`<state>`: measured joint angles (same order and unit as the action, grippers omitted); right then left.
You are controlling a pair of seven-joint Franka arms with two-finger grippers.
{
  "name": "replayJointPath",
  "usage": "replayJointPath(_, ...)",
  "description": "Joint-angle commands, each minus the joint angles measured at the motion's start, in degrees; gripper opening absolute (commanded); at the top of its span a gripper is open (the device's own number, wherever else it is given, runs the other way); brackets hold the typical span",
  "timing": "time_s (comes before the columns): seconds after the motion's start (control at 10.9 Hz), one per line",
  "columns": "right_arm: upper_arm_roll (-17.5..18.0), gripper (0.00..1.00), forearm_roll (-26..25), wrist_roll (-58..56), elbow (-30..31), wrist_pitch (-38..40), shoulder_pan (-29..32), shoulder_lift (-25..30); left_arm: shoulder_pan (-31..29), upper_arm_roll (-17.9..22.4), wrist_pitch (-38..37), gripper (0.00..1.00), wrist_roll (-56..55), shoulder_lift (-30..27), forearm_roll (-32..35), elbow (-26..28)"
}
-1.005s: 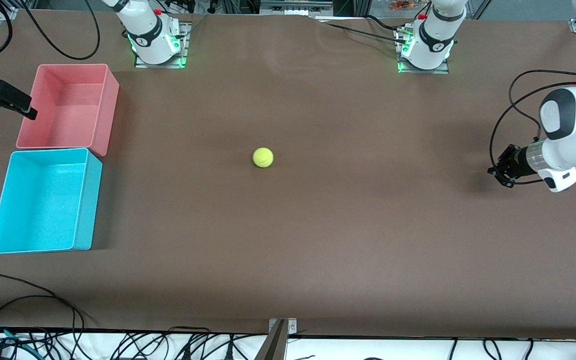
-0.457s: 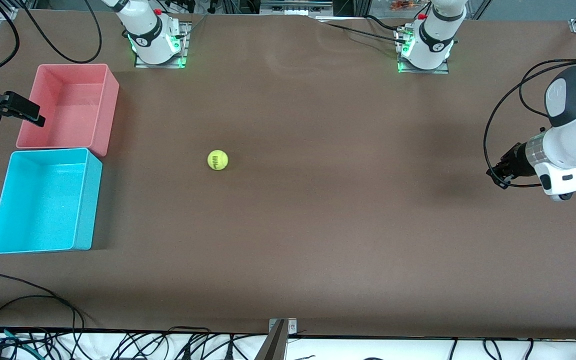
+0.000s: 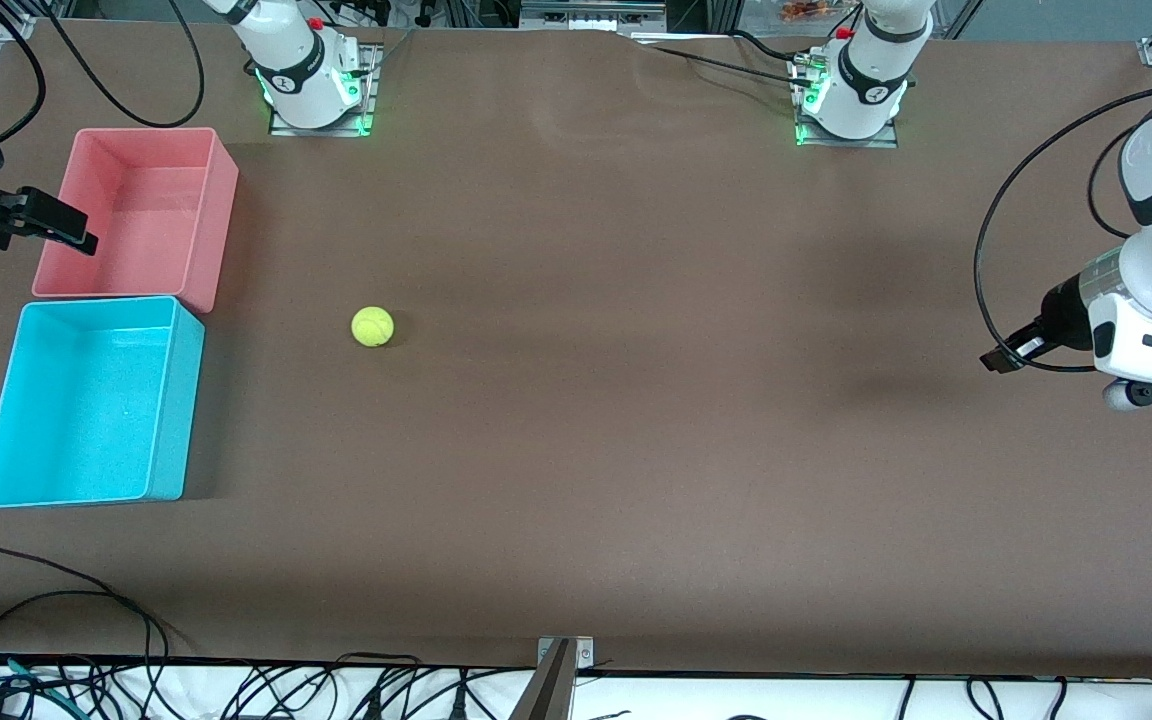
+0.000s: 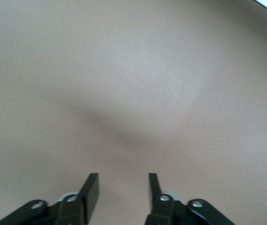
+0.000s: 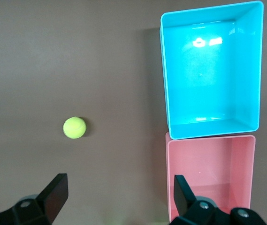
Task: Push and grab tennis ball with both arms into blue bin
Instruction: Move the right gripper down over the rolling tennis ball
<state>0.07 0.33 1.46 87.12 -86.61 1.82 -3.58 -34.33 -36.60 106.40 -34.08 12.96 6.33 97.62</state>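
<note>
The tennis ball lies on the brown table, beside the bins and a short way from the blue bin, which is empty. In the right wrist view the ball lies apart from the blue bin. My right gripper is open and empty, up in the air over the pink bin's outer wall; its jaws stand wide apart. My left gripper is open and empty over bare table at the left arm's end; its wrist view shows mostly table.
An empty pink bin touches the blue bin on the side farther from the front camera, and shows in the right wrist view. Both arm bases stand along the table's back edge. Cables and a metal bracket line the near edge.
The ball has rolled from the table's middle toward the bins. The left arm has swung back toward its end of the table. The right gripper has shifted slightly by the pink bin.
</note>
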Motion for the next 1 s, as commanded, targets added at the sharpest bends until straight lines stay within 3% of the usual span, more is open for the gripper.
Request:
replayJointPath(0.0,0.5,1.00,1.1,-0.4,1.1,0.3,-0.5,-1.9,-0.6,-0.5,-2.2,1.00,17.5,0.0,1.1,-3.1)
replayJointPath(0.37,0.9,1.00,-0.2,3.2,7.9,-2.6,-2.6,-2.1,-0.7,0.0,-5.3,1.00,42.4,0.0,0.8,-8.0)
replayJointPath(0.91,1.0,1.00,-1.7,4.1,32.6,-26.6,-2.9,-0.2,-0.4,-0.1,-6.7,1.00,44.8,-0.8,0.5,-10.2)
